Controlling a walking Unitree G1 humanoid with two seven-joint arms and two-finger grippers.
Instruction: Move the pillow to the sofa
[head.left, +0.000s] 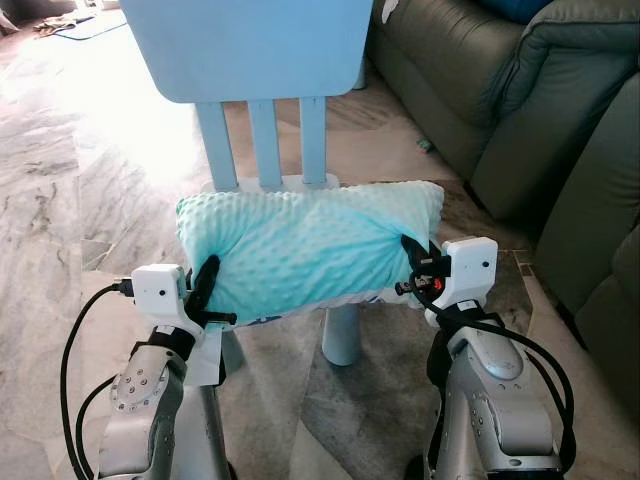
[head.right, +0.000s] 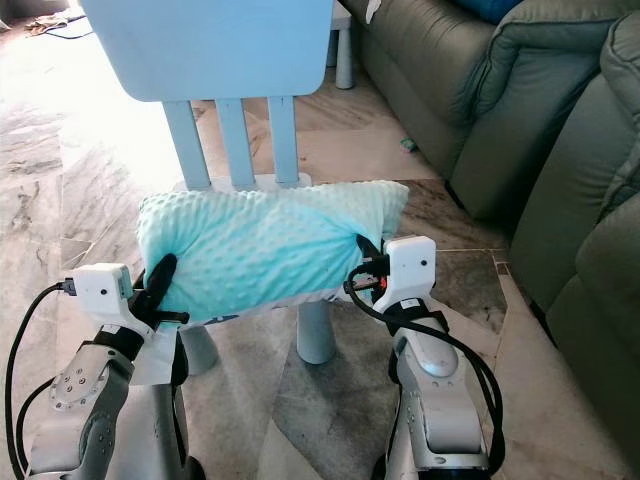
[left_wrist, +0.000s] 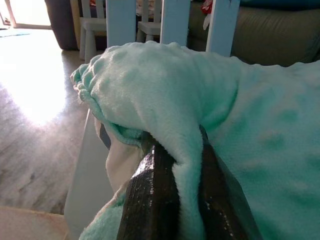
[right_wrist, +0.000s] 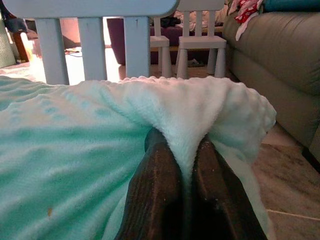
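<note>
- Eye views: mint pillow (head.left: 305, 250) lies on light-blue chair (head.left: 262, 60), sofa (head.left: 500, 90) to the right; left gripper (head.left: 205, 290) and right gripper (head.left: 412, 262) pinch its ends.
- Left wrist view: fingers (left_wrist: 150, 195) clamped tight on pillow fabric.
- Right wrist view: fingers (right_wrist: 155, 190) squeezed on a pillow fold.

Pillow (head.left: 300, 250): soft fleece cloth, raised dotted texture, matt. Chair (head.left: 262, 60): smooth pale-blue plastic, low sheen. Sofa (head.left: 480, 90), at 2 o'clock: grey-green leather-like covering, slight gloss. Floor (head.left: 60, 200): polished marble-look tile, glossy. Arms: brushed silver metal.
</note>
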